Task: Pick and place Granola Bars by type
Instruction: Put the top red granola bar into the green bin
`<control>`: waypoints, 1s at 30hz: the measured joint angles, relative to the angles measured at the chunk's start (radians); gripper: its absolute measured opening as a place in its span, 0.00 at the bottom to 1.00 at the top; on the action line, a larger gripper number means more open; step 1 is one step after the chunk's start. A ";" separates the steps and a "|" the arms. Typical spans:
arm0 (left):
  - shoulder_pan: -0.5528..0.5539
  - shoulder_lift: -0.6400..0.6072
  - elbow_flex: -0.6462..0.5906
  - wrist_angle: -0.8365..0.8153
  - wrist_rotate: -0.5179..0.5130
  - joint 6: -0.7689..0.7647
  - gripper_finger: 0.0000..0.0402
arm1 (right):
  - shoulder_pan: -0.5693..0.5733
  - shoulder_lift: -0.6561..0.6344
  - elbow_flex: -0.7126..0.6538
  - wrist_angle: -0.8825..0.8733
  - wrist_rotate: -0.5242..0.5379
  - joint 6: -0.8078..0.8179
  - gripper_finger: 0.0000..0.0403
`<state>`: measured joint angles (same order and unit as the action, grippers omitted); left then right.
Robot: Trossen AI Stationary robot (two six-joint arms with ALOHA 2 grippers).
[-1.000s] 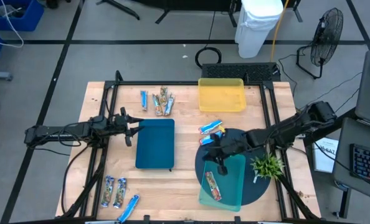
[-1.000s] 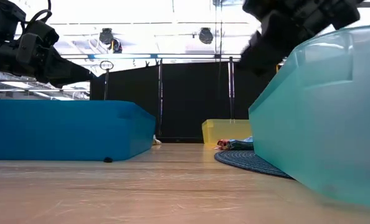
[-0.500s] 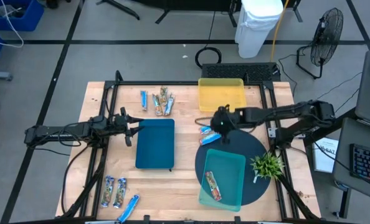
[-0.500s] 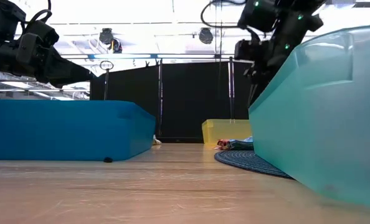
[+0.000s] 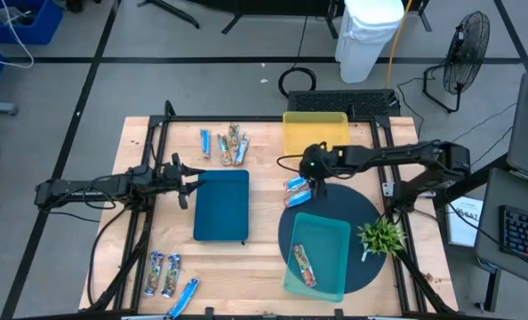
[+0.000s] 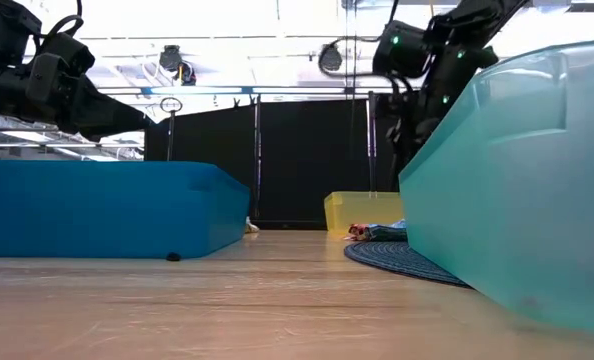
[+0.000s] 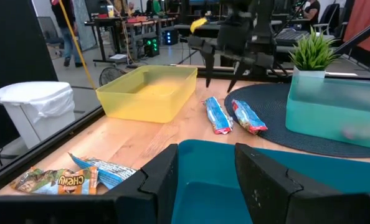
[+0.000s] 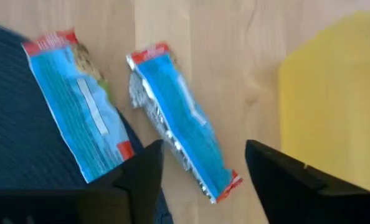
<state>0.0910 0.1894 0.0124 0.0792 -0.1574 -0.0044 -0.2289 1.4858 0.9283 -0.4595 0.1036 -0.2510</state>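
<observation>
Hovering with fingers spread and empty, the right gripper [image 5: 315, 188] overlooks two crinkly blue foil bars [image 8: 180, 145].

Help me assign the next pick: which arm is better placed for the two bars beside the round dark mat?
The right: its open claw hangs just above those two bars, while the left claw waits beside the blue tray.
</observation>
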 joint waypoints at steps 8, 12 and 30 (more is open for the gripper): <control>0.000 0.000 0.000 0.000 0.000 0.000 0.40 | 0.001 0.093 0.000 0.012 0.009 0.002 0.59; 0.000 0.000 0.000 0.000 0.000 0.000 0.40 | 0.001 0.124 -0.001 0.000 0.065 0.001 0.56; 0.000 0.000 0.000 0.000 0.000 0.000 0.40 | 0.001 0.133 -0.001 -0.005 0.103 0.005 0.26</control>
<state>0.0909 0.1894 0.0124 0.0792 -0.1574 -0.0044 -0.2279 1.6192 0.9272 -0.4644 0.2070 -0.2460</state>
